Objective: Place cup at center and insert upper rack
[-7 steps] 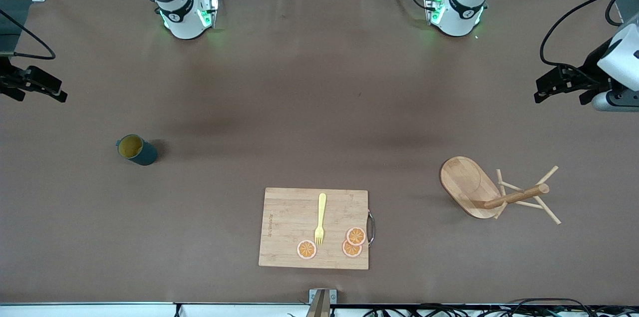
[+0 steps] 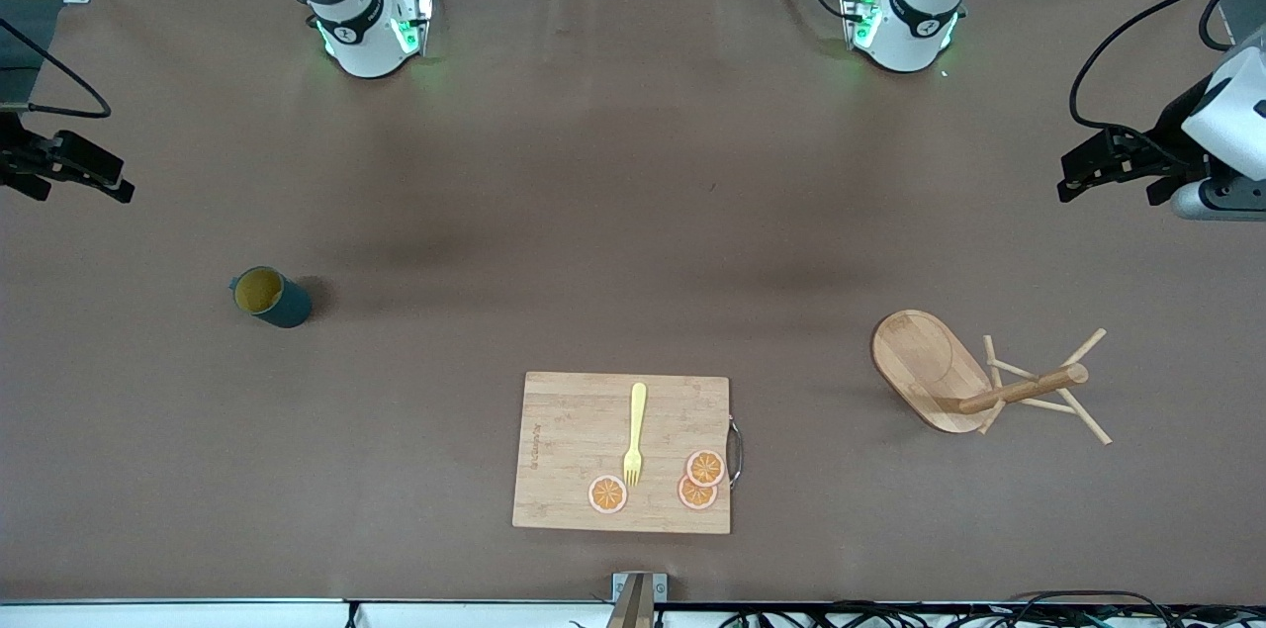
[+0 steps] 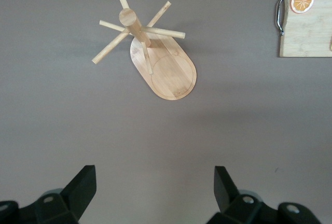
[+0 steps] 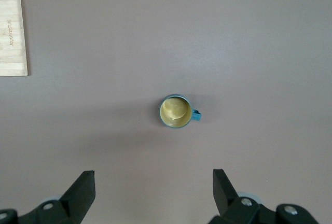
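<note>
nearest the front camera lies a rectangular wooden cutting board (image 2: 621,452) with a metal handle (image 2: 735,451) on the short edge toward the left arm's end; both wrist views cut it off at the frame edge. on it rest a flat yellow fork (image 2: 634,434) and three round orange slices (image 2: 697,480), two of them overlapping so that one is partly covered.

farther back, toward the left arm's end of the desk (image 2: 633,213), the upper rack (image 2: 974,381) stands upright: a smooth oval base of light wood lies flat, and the round post points up from it with thin pegs splayed above the brown mat. where the pegs join the post is hard to make out.

toward the right arm's end, the cup (image 2: 269,297) stands upright and alone, dark teal outside, mustard yellow inside, its small handle barely showing in the front view. its lettering cannot be seen.

the left gripper (image 2: 1113,171) hangs at the desk's edge, mostly cut off in the front view, jaws spread wide and empty, looking down on the rack in its wrist view. the right gripper (image 2: 64,168) hangs at its own end of the desk, also cropped, jaws released and empty, with the cup below in its wrist view.
</note>
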Available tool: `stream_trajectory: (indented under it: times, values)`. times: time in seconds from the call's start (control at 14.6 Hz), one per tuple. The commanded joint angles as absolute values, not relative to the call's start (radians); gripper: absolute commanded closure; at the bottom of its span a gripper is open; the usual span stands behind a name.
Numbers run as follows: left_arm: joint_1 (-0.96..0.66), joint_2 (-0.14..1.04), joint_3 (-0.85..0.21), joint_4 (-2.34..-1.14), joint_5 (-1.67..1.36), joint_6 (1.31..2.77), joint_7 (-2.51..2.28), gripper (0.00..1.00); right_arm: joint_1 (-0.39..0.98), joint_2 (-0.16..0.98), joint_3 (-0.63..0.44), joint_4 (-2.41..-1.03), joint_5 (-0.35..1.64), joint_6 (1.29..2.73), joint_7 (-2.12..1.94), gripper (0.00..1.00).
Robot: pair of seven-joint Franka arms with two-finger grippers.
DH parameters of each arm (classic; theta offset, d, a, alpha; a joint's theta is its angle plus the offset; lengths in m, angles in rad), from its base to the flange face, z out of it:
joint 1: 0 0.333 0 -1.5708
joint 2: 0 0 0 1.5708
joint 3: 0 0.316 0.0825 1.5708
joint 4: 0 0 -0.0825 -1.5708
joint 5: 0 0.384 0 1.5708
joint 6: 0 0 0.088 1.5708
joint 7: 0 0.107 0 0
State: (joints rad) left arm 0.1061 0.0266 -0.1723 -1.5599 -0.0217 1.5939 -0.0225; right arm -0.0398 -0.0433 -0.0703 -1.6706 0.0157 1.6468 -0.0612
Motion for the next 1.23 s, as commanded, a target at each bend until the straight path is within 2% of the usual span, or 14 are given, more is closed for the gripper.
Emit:
stream_trajectory:
  times: [0.0, 0.14, 0.41, 0.62, 1.16]
  values:
    - [0.110, 0.015, -0.176, -1.554, -0.012, 1.575, -0.021, 0.00, -0.049, -0.066, -0.054, -1.697, 0.012, 1.651, -0.064, 0.00]
    - [0.112, 0.015, -0.176, -1.554, -0.012, 1.575, -0.020, 0.00, -0.048, -0.058, -0.054, -1.701, 0.012, 1.646, -0.064, 0.00]
    - [0.110, 0.015, -0.176, -1.554, -0.012, 1.575, -0.021, 0.00, -0.048, 0.029, -0.054, -1.701, 0.012, 1.652, -0.066, 0.00]
    - [0.110, 0.015, -0.176, -1.554, -0.011, 1.575, -0.023, 0.00, -0.040, 0.095, -0.055, -1.701, 0.012, 1.710, -0.066, 0.00]
    - [0.114, 0.017, -0.172, -1.554, -0.012, 1.575, -0.015, 0.00, -0.052, 0.333, -0.057, -1.707, 0.020, 1.810, -0.058, 0.00]
